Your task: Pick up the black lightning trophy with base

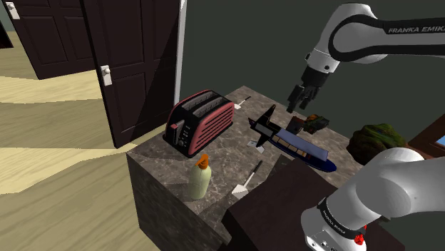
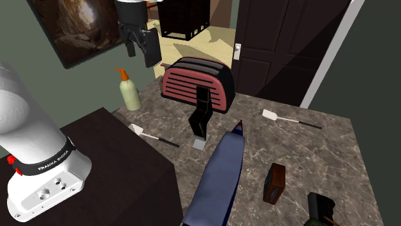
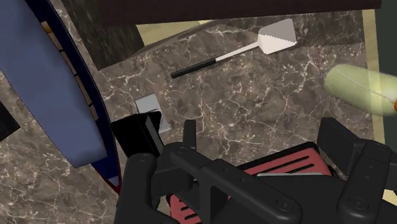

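The black lightning trophy [image 1: 266,125] stands upright on its small grey base [image 1: 257,145] in the middle of the marble table, between the red toaster [image 1: 200,122] and the blue model boat [image 1: 301,146]. In the second exterior view the trophy [image 2: 202,114] rises in front of the toaster [image 2: 199,82]. My gripper [image 1: 299,98] hangs open above the middle of the table, holding nothing. From the wrist the trophy [image 3: 135,136] and its base [image 3: 151,108] lie just beyond my left finger [image 3: 144,183], beside the boat [image 3: 51,83].
A pale bottle with an orange cap [image 1: 200,177] stands near the table's front corner. Two spatulas [image 1: 247,180] [image 1: 241,104] lie on the marble table [image 1: 160,153]. A brown box [image 2: 275,183] and a dark object [image 2: 319,207] sit past the boat. Dark doors [image 1: 135,57] stand behind.
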`<act>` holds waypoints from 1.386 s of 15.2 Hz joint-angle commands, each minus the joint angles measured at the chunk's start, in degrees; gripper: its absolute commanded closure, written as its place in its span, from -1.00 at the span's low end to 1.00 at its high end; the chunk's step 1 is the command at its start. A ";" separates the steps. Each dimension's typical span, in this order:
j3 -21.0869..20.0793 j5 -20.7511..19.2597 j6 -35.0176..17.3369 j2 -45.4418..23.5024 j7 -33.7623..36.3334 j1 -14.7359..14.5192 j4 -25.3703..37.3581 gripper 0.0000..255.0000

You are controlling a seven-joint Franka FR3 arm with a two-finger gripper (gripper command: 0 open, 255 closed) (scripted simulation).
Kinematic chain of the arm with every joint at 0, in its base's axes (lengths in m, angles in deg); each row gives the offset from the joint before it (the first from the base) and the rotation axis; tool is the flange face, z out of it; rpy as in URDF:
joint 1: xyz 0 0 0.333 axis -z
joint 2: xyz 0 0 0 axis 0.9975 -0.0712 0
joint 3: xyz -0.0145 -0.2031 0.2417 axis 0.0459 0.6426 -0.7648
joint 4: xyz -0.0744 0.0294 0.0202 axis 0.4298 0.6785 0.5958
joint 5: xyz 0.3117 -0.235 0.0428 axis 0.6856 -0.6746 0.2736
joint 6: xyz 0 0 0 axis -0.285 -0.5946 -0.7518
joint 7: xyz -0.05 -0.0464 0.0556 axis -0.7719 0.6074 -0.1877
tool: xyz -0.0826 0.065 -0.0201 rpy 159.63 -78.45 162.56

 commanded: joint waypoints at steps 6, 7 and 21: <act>5.36 -2.97 -15.79 -12.04 -7.23 1.08 -2.14 -1.00; 6.14 -3.13 -17.95 -14.09 -8.31 1.12 -2.02 -1.00; 12.57 6.66 -41.05 -43.59 -26.74 0.82 6.07 -1.00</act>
